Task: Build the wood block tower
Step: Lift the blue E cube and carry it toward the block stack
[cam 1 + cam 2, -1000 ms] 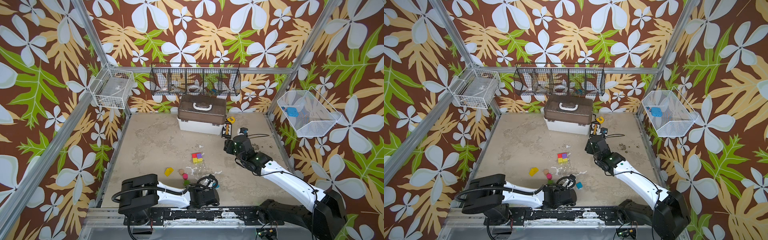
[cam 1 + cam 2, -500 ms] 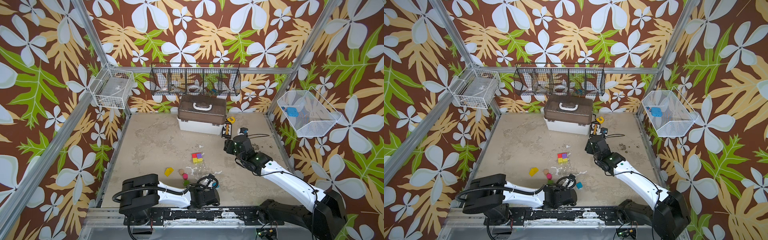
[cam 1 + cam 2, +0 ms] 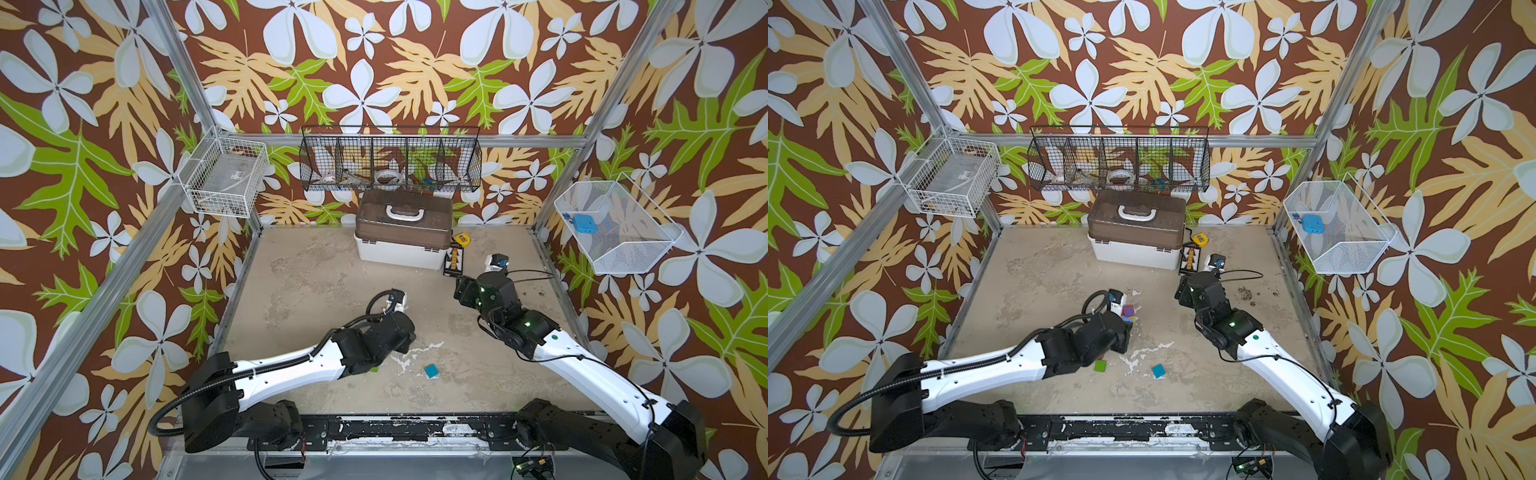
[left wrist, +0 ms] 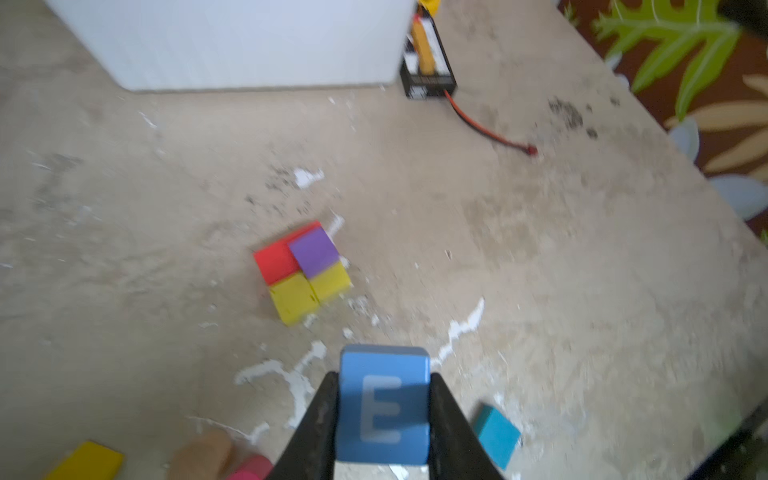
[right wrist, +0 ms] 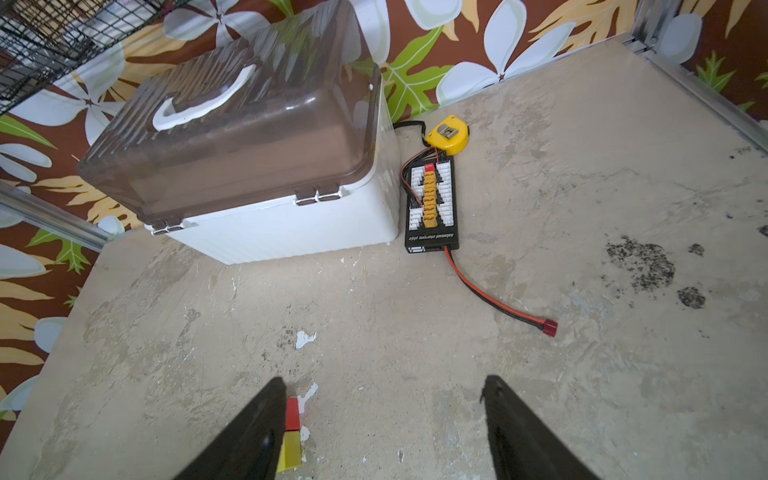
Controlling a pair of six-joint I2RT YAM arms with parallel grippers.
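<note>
The wood block tower (image 4: 303,270) is a low cluster on the floor: a red block, two yellow blocks and a purple cube on top. It also shows in a top view (image 3: 1128,312) and in the right wrist view (image 5: 292,432). My left gripper (image 4: 382,386) is shut on a blue "E" cube (image 4: 384,407), held above the floor short of the tower. A teal block (image 3: 431,370) and a green block (image 3: 1100,365) lie loose nearby. A yellow block (image 4: 85,463), a tan cylinder (image 4: 201,451) and a pink one (image 4: 253,471) sit by the gripper. My right gripper (image 5: 384,386) is open and empty beside the tower.
A white box with a brown lid (image 3: 401,232) stands at the back. Next to it lie a black charging board (image 3: 455,259), a yellow tape measure (image 3: 460,238) and a red-black cable (image 5: 490,291). Wire baskets (image 3: 390,160) hang on the walls.
My left gripper has shut on the blue "E" cube and the arm has lifted it from the front of the floor toward the tower. The right jaws opened slightly; that arm moved a little.
</note>
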